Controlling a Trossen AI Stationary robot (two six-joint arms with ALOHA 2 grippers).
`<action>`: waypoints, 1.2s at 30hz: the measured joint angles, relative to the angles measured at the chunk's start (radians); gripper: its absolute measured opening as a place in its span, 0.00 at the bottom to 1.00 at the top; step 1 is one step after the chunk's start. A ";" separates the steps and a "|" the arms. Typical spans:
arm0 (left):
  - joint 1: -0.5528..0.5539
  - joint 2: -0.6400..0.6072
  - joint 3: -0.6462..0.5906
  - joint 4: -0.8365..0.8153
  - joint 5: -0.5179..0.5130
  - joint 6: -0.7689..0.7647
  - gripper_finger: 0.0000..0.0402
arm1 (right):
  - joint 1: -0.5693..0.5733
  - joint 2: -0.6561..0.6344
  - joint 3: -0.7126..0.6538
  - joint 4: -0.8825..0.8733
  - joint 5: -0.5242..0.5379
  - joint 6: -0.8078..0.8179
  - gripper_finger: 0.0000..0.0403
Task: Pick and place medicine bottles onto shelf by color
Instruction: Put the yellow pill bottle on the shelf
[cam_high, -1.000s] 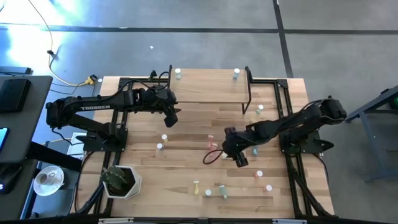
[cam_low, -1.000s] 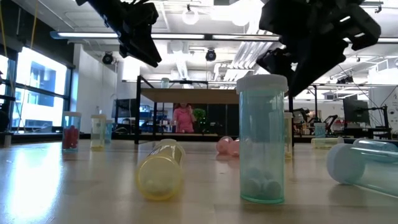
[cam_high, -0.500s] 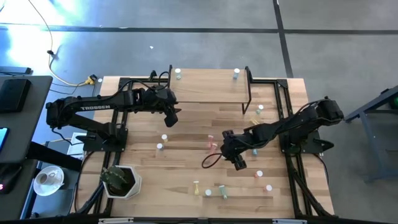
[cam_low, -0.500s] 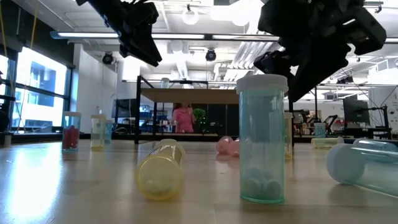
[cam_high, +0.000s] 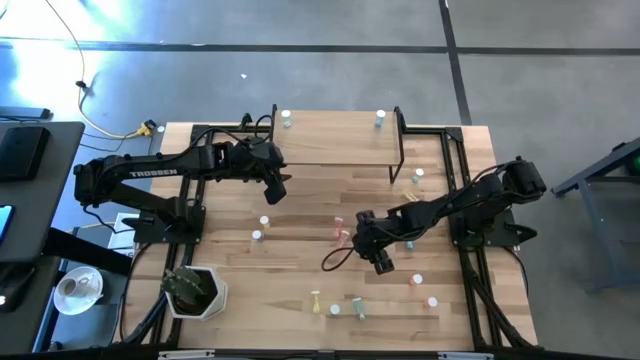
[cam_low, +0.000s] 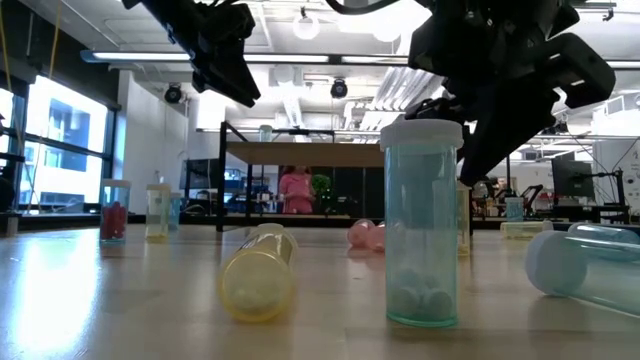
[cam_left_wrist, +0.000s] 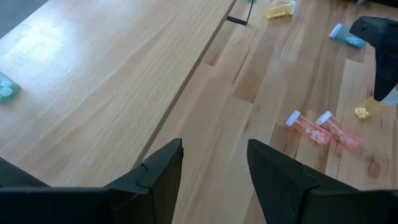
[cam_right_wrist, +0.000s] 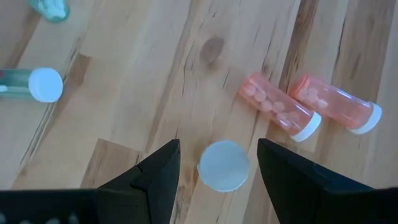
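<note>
The shelf (cam_high: 335, 140) stands at the table's far side on black legs, with one bottle (cam_high: 287, 118) at its left end and one (cam_high: 380, 118) at its right end. My right gripper (cam_right_wrist: 217, 152) is open near the table's middle, pointing down. Its fingers stand on either side of an upright white-capped bottle (cam_right_wrist: 224, 165) without touching it. Two pink bottles (cam_right_wrist: 277, 107) (cam_right_wrist: 336, 99) lie side by side just beyond it. My left gripper (cam_left_wrist: 214, 149) hangs open over the shelf's near edge (cam_left_wrist: 186, 93) with nothing between its fingers.
Other bottles are scattered on the table: two upright at the left (cam_high: 260, 228), several near the front (cam_high: 355, 305), and a few right of the shelf (cam_high: 415, 178). A white pot with a plant (cam_high: 192, 290) stands at the front left. In the low view a teal bottle (cam_low: 420, 225) stands close to the camera.
My right gripper has sunk slightly, staying open. My left arm has kept still.
</note>
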 joint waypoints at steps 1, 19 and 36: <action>0.000 0.000 0.000 0.000 0.000 0.000 0.43 | 0.000 0.000 0.000 -0.004 0.000 0.004 0.51; 0.000 0.000 0.000 0.000 0.002 0.000 0.43 | 0.000 0.043 0.000 -0.002 0.015 0.026 0.51; 0.000 0.000 0.000 0.000 0.002 0.003 0.43 | 0.000 0.042 0.000 -0.005 0.032 0.018 0.28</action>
